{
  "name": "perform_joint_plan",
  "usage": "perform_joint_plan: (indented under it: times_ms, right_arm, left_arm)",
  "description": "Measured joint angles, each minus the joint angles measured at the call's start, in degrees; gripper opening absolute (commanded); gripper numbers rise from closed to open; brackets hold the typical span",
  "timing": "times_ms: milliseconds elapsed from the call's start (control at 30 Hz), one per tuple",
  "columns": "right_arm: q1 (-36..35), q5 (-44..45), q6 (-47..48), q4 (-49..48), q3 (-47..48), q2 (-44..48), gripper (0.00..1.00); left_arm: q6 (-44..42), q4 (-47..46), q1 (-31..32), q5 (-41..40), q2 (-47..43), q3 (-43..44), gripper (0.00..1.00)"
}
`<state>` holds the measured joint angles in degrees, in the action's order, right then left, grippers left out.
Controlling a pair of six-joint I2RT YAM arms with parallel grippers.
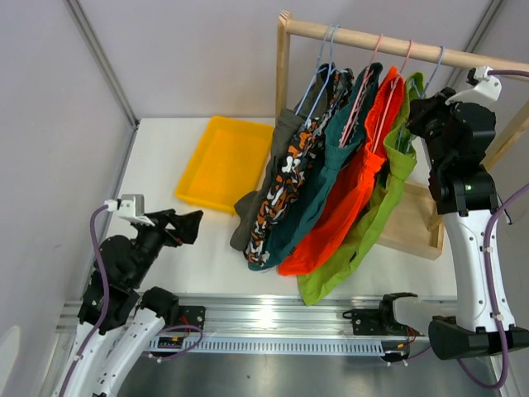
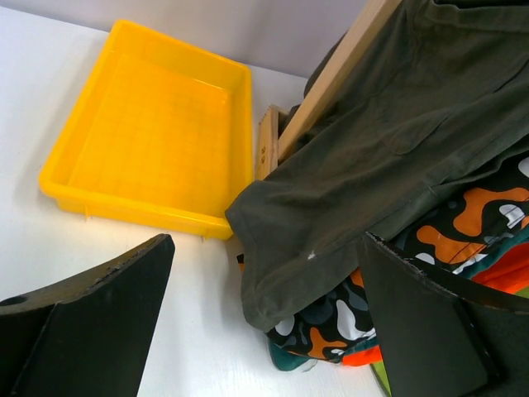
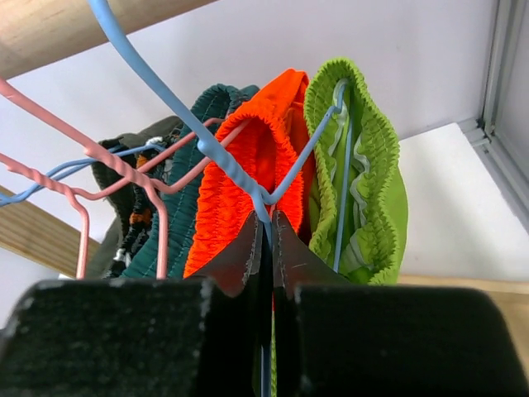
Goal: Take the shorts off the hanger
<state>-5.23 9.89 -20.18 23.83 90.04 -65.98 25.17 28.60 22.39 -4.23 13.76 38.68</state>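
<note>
Five pairs of shorts hang side by side from a wooden rail (image 1: 372, 40): olive-grey shorts (image 1: 279, 145), camouflage shorts (image 1: 281, 198), dark teal shorts (image 1: 322, 186), orange-red shorts (image 1: 343, 207) and lime green shorts (image 1: 364, 231). The right end effector (image 3: 266, 227) is clamped on the neck of the blue hanger (image 3: 223, 165) that carries the lime green pair. The left end effector (image 2: 260, 318) hovers low by the hems with its fingers apart and nothing held.

Probable faults:
- The thin wire may pivot or slip between the flat fingers.
- The pink hangers (image 3: 124, 157) cross close to the blue one, so unhooking it could snag them and drag the orange-red pair along.
- The lime green hem trails onto the surface (image 1: 157, 165) and may catch as the hanger rises.

A yellow tray (image 1: 219, 161) lies behind the left arm, right beside the olive-grey shorts. A wooden box (image 1: 413, 223) sits beside the right arm, partly under the lime green pair. The rail overhead limits how the hook can lift clear.
</note>
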Motion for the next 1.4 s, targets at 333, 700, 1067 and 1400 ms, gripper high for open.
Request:
perform_joint_plan:
  times_ms: [333,700,1067,1400]
  right_arm:
    - [0.0,0.02,2.93,1.62,-1.36,5.75,0.0]
    - [0.0,-0.09,3.19,2.93,5.05,6.67,0.0]
    - [0.0,-0.15,-1.01,8.68,7.39,9.6,0.0]
    - [0.0,1.29,-3.61,14.62,4.83,18.05,0.0]
  left_arm:
    - [-2.67,-3.13,0.57,9.97,10.43,4.76,0.99]
    - [-10.99,-4.39,16.61,10.23,41.38,47.41,0.99]
    - [-15.8,-10.62,51.76,1.46,64.89,51.6,0.99]
    - [-15.78,-16.22,60.61,-1.77,76.19,53.92,0.99]
